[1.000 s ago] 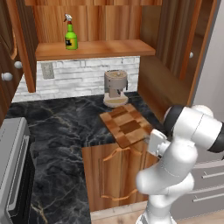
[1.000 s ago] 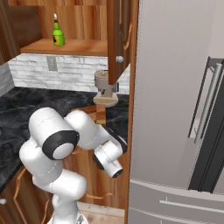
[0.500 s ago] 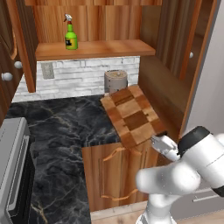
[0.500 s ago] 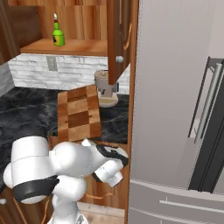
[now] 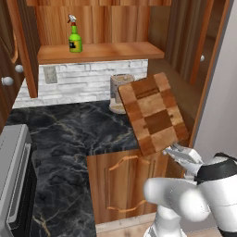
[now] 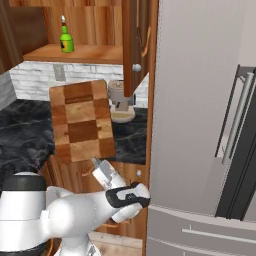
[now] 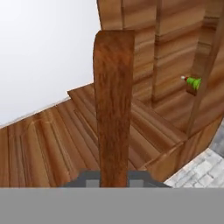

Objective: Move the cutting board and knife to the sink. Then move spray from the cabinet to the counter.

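Observation:
My gripper (image 5: pixel 169 149) is shut on the lower edge of the checkered cutting board (image 5: pixel 153 112), which stands tilted up in the air over the counter's front edge. In the right base view the cutting board (image 6: pixel 81 121) rises above the gripper (image 6: pixel 96 163). The hand view shows the cutting board (image 7: pixel 113 105) edge-on between my fingertips, at the gripper (image 7: pixel 113 178). The green spray (image 5: pixel 74 40) stands on the cabinet shelf (image 5: pixel 106 51). The black marble counter (image 5: pixel 65 134) lies below. The knife and the sink are out of view.
A coffee machine (image 5: pixel 118 88) stands at the back wall, partly behind the board. The grey stove (image 5: pixel 11 180) is at the left. An open cabinet door (image 6: pixel 132 45) hangs beside the tall grey fridge (image 6: pixel 200 125). Lower cabinet doors (image 5: pixel 118 185) sit under the counter.
The board lay flat on the counter a second ago. It has been lifted and tipped up on edge, while the arm swung down towards the lower front.

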Controlling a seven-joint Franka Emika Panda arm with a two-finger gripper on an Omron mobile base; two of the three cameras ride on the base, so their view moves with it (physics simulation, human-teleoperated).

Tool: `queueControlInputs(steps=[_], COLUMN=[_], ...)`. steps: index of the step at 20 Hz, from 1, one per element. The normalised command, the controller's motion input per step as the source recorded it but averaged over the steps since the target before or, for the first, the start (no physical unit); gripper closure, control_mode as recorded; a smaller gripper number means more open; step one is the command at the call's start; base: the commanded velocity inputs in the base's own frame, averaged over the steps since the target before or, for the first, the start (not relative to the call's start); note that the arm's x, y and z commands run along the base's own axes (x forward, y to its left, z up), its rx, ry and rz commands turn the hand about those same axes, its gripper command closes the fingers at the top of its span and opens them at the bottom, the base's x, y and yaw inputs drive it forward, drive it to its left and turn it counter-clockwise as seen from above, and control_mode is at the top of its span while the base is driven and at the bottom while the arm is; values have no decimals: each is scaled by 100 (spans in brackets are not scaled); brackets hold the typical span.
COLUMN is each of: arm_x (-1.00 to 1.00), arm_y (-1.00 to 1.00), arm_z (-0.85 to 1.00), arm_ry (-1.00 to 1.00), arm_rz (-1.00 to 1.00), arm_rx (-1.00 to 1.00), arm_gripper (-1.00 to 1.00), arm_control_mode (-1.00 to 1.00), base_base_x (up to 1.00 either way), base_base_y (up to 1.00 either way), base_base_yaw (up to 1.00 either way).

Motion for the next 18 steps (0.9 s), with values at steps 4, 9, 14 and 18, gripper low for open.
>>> queueControlInputs(steps=[4, 9, 14, 18], arm_x=[-60, -38, -24, -13], arm_y=[4, 37, 47, 14], arm_z=[23, 19, 18, 16], arm_ry=[-26, -40, -45, -29], arm_rz=[12, 14, 12, 3], arm_rx=[34, 7, -8, 0], arm_gripper=[100, 100, 100, 100], arm_control_mode=[-100, -100, -100, -100], base_base_x=[0, 0, 0, 0], base_base_y=[0, 0, 0, 0], base_base_yaw=[0, 0, 0, 0])
